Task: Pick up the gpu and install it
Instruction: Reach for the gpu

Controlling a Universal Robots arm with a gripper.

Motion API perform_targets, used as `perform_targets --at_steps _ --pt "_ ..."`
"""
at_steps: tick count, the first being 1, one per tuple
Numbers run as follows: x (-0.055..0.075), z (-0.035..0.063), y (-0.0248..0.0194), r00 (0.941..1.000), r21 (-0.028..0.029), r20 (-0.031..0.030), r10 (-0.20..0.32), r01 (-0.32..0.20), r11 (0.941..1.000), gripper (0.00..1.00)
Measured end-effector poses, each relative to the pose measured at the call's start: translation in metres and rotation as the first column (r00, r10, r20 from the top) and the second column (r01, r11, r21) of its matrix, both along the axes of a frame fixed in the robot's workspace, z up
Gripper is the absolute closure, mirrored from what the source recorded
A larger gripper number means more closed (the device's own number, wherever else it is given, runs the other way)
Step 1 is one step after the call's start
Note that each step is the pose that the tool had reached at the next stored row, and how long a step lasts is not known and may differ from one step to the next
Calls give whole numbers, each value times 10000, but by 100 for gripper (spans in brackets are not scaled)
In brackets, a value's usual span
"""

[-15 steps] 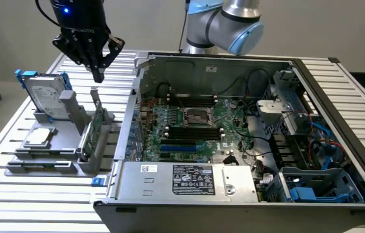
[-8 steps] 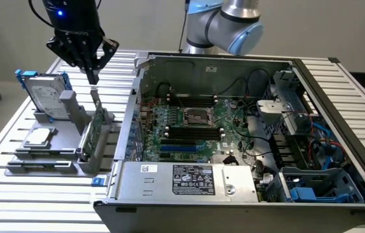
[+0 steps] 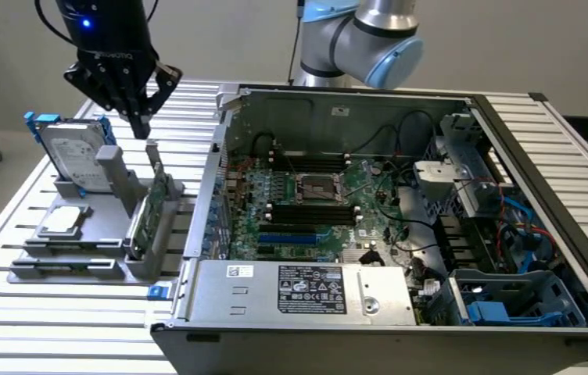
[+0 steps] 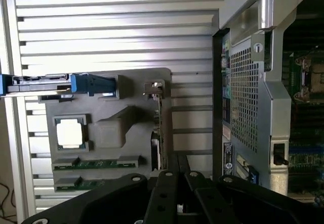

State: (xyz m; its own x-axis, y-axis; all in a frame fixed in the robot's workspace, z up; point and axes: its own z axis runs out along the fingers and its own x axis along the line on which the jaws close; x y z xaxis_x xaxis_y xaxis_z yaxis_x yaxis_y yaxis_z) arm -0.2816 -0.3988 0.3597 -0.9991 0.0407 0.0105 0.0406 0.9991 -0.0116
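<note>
Exterior view: black gripper [image 3: 141, 125] closed, empty, hovering above green flat gpu card with silver bracket [image 3: 151, 209], unpicked in grey plastic holder [image 3: 115, 176].

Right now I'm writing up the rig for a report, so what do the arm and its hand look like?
The arm is silver metal with rounded joints capped in light blue. The hand is black, with jointed, linked fingers, pale lettering on its body and a small blue light glowing above. A black cable loops beside it.
</note>
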Motion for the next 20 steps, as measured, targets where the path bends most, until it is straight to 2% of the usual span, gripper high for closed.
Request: perform_targets --at_steps 5,11,20 --pt "-45 -15 0 9997 -116 -16 244 -245 9996 89" --pt "-124 -33 0 9989 -281 -33 461 -462 9985 89" --pt "-125 -33 0 9989 -281 -35 464 -464 9985 89"
